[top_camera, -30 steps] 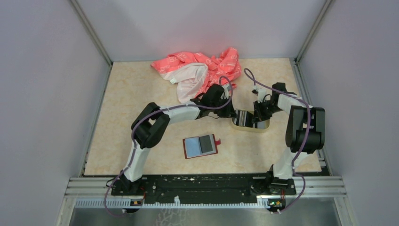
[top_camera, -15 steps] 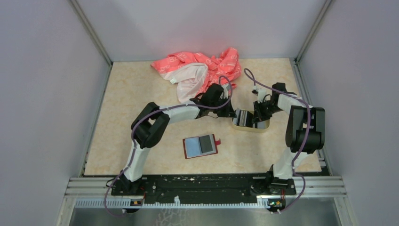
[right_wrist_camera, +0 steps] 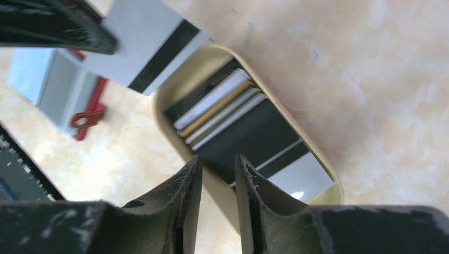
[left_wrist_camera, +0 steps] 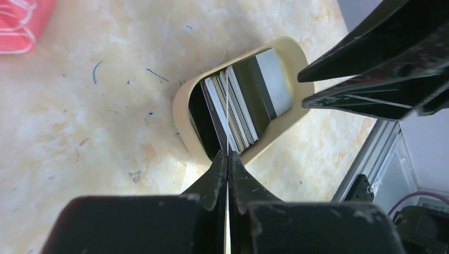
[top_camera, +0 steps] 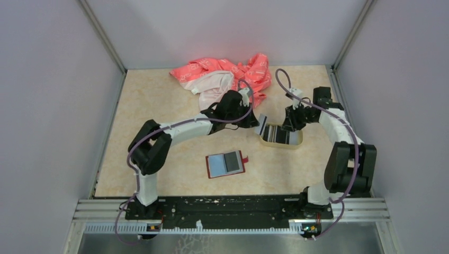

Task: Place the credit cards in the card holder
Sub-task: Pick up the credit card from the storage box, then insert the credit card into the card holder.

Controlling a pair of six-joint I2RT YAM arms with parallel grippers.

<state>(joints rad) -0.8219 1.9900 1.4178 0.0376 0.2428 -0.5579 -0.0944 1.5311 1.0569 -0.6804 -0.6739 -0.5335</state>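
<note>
Pale lilac-grey walls (top_camera: pixel 53 106) and metal frame posts box in a beige marbled tabletop (top_camera: pixel 153 106). Just beyond the fingers of the left gripper (left_wrist_camera: pixel 227 159) lies a crumpled pink-and-white cloth (top_camera: pixel 222 76). Between the two sets of fingertips sits an oval beige tray (top_camera: pixel 280 146). In it the credit cards (right_wrist_camera: pixel 238 121) lean in a row, with black and pale faces and thin light and yellow edges. The card holder (top_camera: pixel 226 164) lies open and flat with its grey-blue pockets up, apart from both grippers on their base side. The left gripper pinches a single card (right_wrist_camera: pixel 143 39), pale grey with a black stripe, lifted beside the tray's end. The right gripper (right_wrist_camera: pixel 218 161) hovers over the tray's rim, its fingers slightly parted on nothing.
</note>
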